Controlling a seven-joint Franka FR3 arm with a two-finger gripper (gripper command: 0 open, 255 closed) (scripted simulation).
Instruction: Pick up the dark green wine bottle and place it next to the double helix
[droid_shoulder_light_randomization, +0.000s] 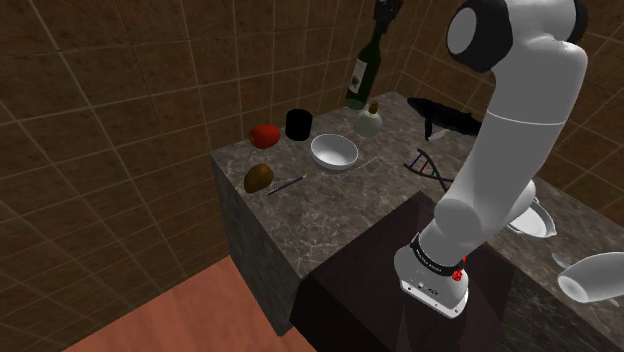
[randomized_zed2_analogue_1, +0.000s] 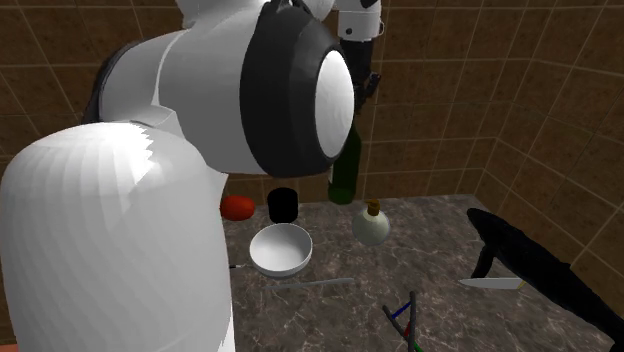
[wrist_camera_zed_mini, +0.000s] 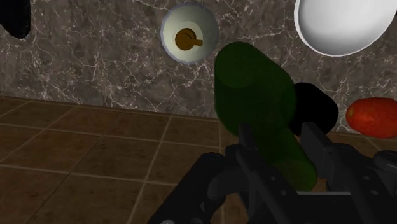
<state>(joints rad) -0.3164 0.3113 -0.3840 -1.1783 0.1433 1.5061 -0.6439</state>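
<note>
Shoulder view, sweeping from the left: a brown lump (droid_shoulder_light_randomization: 258, 178) and a thin pen-like stick (droid_shoulder_light_randomization: 285, 184) lie near the bench's (droid_shoulder_light_randomization: 330, 200) left corner. Then come a red fruit (droid_shoulder_light_randomization: 264, 135), a black cup (droid_shoulder_light_randomization: 298, 123) and a white bowl (droid_shoulder_light_randomization: 334, 152). Next is the green bottle (droid_shoulder_light_randomization: 364, 78), close to upright, neck up, with the claw (droid_shoulder_light_randomization: 385, 14) clamped on that neck. Its base is over the bench's back edge, and I judge it lifted clear, though I can't be certain. The double helix (droid_shoulder_light_randomization: 425, 165) lies at about 5 o'clock from the bottle. A corked round flask (droid_shoulder_light_randomization: 370, 120) sits at the bottle's 6 o'clock, close to that path, so I'd carry the bottle over or around it. A long black object (droid_shoulder_light_randomization: 450, 118) lies at the helix's 1 o'clock, so I judge its 9 o'clock side the freer spot.
</note>
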